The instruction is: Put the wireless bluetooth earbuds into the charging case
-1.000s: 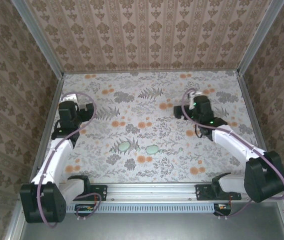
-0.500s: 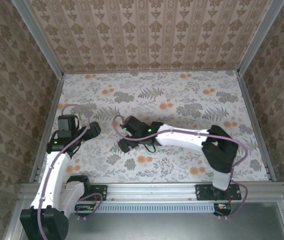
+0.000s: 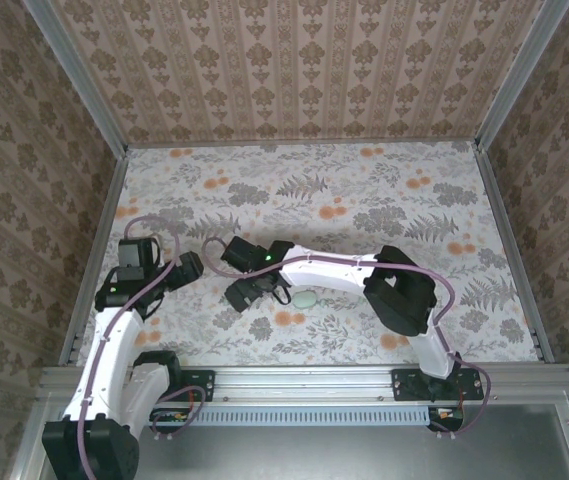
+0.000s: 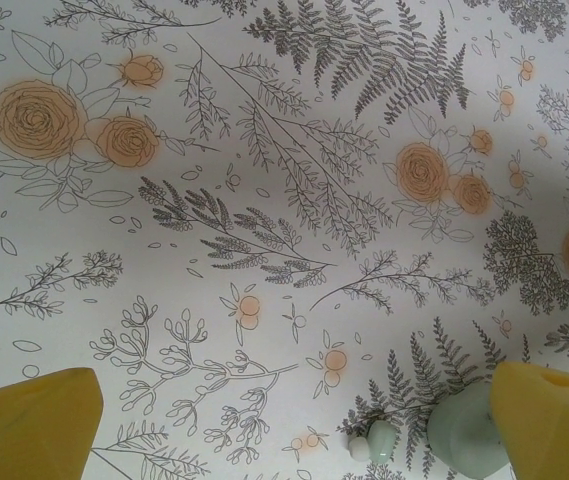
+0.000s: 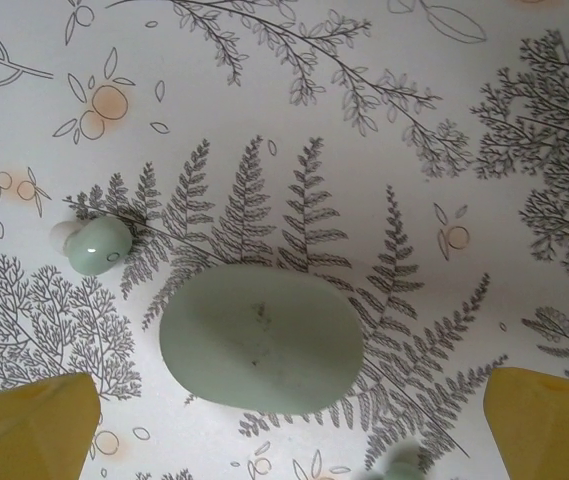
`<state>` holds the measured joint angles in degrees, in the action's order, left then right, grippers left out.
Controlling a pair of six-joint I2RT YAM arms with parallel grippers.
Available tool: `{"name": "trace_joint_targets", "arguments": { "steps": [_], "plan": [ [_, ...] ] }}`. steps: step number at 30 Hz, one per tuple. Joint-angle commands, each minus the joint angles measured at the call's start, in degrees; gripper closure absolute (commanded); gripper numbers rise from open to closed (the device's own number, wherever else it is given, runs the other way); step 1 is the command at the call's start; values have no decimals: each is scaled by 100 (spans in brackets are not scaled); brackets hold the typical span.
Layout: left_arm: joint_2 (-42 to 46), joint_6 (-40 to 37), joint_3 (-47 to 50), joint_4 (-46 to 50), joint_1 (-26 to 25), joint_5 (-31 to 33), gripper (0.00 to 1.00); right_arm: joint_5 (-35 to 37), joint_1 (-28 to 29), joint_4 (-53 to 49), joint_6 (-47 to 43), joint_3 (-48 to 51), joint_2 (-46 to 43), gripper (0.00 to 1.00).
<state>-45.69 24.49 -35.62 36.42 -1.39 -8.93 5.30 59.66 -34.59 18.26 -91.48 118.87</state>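
A closed mint-green oval charging case (image 5: 262, 338) lies on the floral table. My right gripper (image 5: 289, 405) hangs open above it, its yellow fingers (image 5: 29, 425) wide to either side and touching nothing. One mint earbud (image 5: 94, 245) rests left of the case, and the blurred edge of another small mint piece (image 5: 399, 465) shows at the bottom. From above, the right gripper (image 3: 247, 292) covers the case. My left gripper (image 3: 186, 267) is open just to its left. In its wrist view the earbud (image 4: 379, 440) and the case (image 4: 464, 435) sit by the right finger (image 4: 554, 420).
Another pale green oval thing (image 3: 307, 297) lies on the table just right of the right gripper. The right arm (image 3: 334, 268) stretches across the middle of the table. Patterned walls enclose three sides, and a metal rail (image 3: 304, 378) runs along the near edge.
The right arm swung from the far right across to the left-centre and now covers the left green oval. The left gripper shifted nearer and slightly right. Both stayed open.
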Motion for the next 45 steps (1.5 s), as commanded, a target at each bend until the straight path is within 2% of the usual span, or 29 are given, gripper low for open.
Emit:
{"name": "trace_joint_targets", "arguments": {
  "steps": [1, 15, 28, 33, 38, 45],
  "plan": [
    [-12, 83, 44, -57, 66, -87, 0, 15, 58, -405, 2, -326, 294, 0],
    [-129, 4, -22, -91, 182, -129, 0, 174, 55, -747, -140, -1012, 996, 5],
    [-589, -58, -169, -372, 214, -274, 0, 138, -242, -879, -122, -967, 1047, 31],
    [-846, -236, -212, -636, 203, -610, 0, 217, -662, -910, -79, -782, 815, 35],
    [-1223, -345, -262, -1110, 131, -1198, 3, 165, -1329, -947, 94, -505, 433, 37],
    [-1696, -582, -372, -1878, -627, -1391, 4, 165, -2239, -1089, 272, -190, 146, 37]
  ]
}}
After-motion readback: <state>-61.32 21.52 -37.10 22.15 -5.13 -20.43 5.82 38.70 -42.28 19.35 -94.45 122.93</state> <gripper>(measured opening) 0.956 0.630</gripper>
